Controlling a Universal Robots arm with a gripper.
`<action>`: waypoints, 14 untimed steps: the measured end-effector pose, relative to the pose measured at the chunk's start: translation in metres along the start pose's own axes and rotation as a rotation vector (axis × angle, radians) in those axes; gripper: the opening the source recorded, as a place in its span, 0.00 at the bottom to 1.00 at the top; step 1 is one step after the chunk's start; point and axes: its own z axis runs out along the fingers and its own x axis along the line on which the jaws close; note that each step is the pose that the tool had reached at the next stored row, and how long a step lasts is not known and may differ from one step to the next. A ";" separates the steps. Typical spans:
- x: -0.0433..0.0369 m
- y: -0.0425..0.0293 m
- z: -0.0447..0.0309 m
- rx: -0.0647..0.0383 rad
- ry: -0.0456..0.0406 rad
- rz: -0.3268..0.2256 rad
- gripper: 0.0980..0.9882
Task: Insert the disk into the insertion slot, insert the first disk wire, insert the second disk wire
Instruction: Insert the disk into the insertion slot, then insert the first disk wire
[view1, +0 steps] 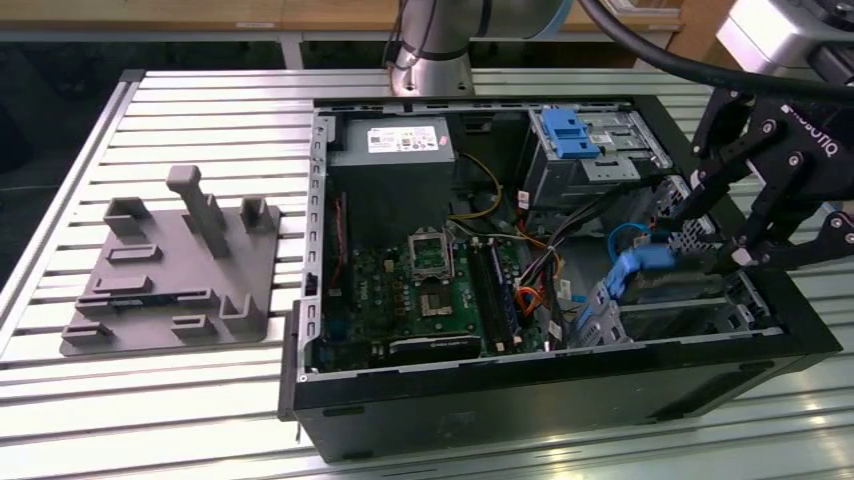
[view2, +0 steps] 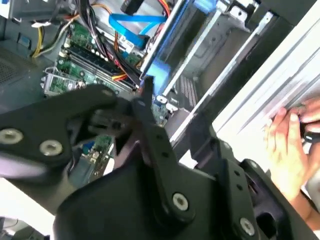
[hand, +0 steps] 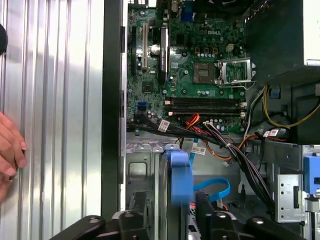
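Black pincer (view2: 142, 97) links sit closest to my lens in the second wrist view, with the green motherboard (view2: 80, 70) beyond them. From the exterior view, the pincer hangs over the open computer case (view1: 534, 400), at the corner toward the exterior view's right. It is apart, not clamped on anything.

The disk (view1: 638, 272) is right under it. It stands tilted at the insertion slot (view1: 694, 315), with its blue carrier edge uppermost and above the cage rim. I cannot make out how deep it sits. 1 blue cable (hand: 212, 187) loops just beside the disk, and a bundle of black, red and orange wires (hand: 220, 145) runs across from the motherboard.

Farther back in the case I see the grey bay (view1: 587, 140) with its blue latch, and the power supply (view1: 394, 140). The case stands on the slatted bench (view1: 200, 110). On the bench, toward the exterior view's left, lies 1 grey fixture plate (view1: 174, 280), close beside the case. A person's hand (hand: 10, 150) rests on the bench beside the case wall.
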 end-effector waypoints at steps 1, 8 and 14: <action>0.0000 0.0000 0.0001 0.000 -0.0002 0.000 0.52; 0.0000 0.0000 0.0001 0.000 -0.0001 -0.001 0.52; 0.0000 0.0000 0.0001 0.000 -0.0001 -0.002 0.52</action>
